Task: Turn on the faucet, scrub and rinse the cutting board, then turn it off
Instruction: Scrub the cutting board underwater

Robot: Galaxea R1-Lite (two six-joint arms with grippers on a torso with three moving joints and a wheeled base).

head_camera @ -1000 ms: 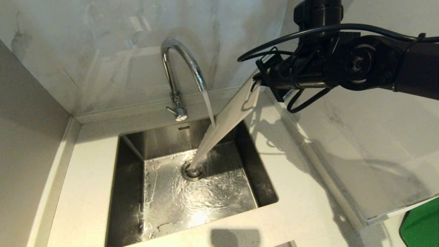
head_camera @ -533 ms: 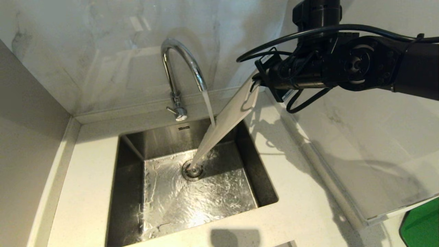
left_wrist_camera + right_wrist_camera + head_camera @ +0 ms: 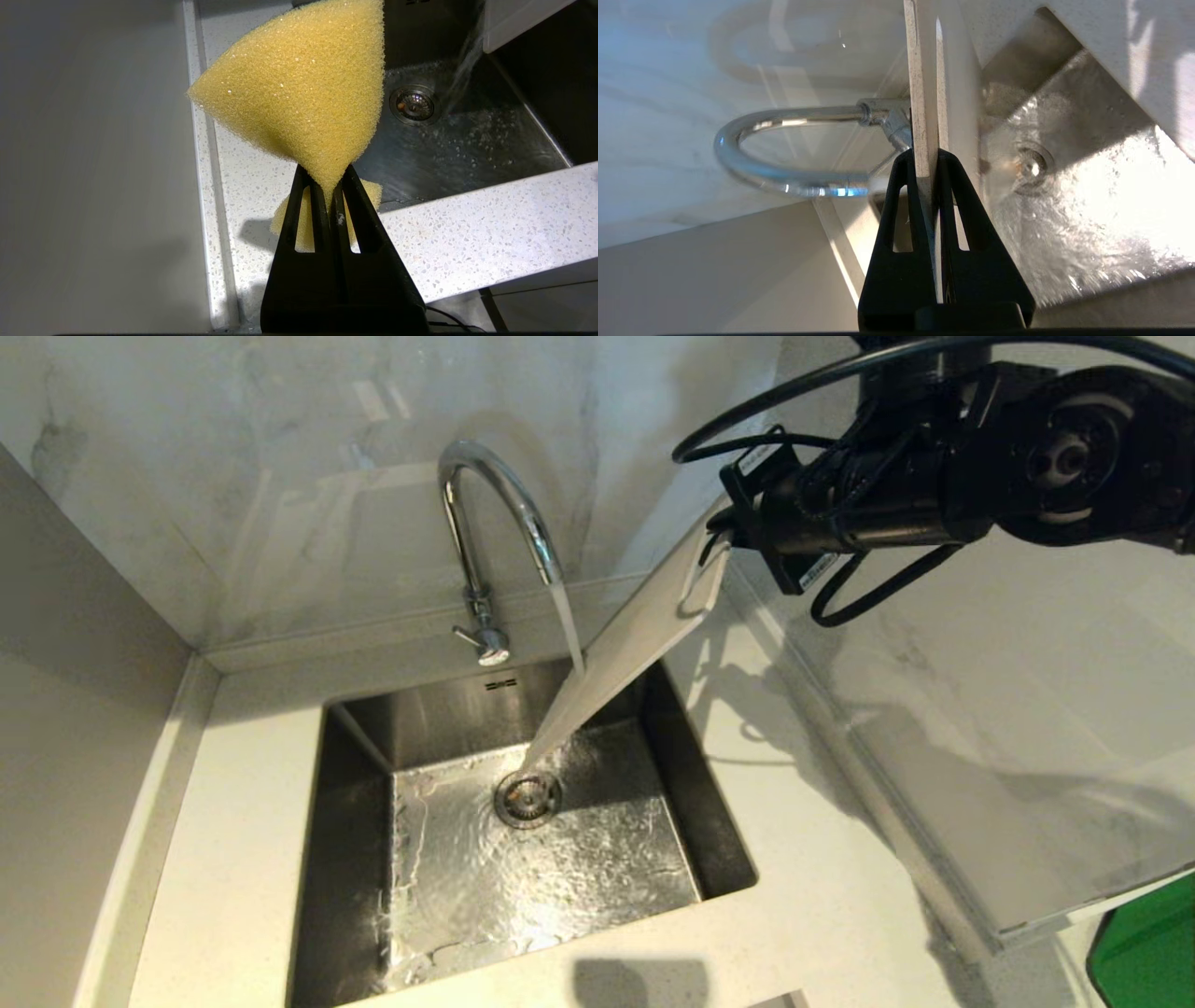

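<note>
With the right hand (image 3: 724, 527) pinching the slot-handled end of the cream-beige plastic cutting board (image 3: 625, 653) at two o'clock of the steel sink (image 3: 355, 859), slanted under the chrome gooseneck faucet (image 3: 495, 513), and the left hand (image 3: 329, 186) squeezing a yellow sponge (image 3: 303, 88), keep the board tilted so water sheets down to the drain

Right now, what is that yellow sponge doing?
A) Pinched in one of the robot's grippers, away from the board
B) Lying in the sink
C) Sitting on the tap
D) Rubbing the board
A: the left wrist view shows the yellow sponge squeezed in the left gripper above the counter, beside the sink, touching nothing else.
</note>
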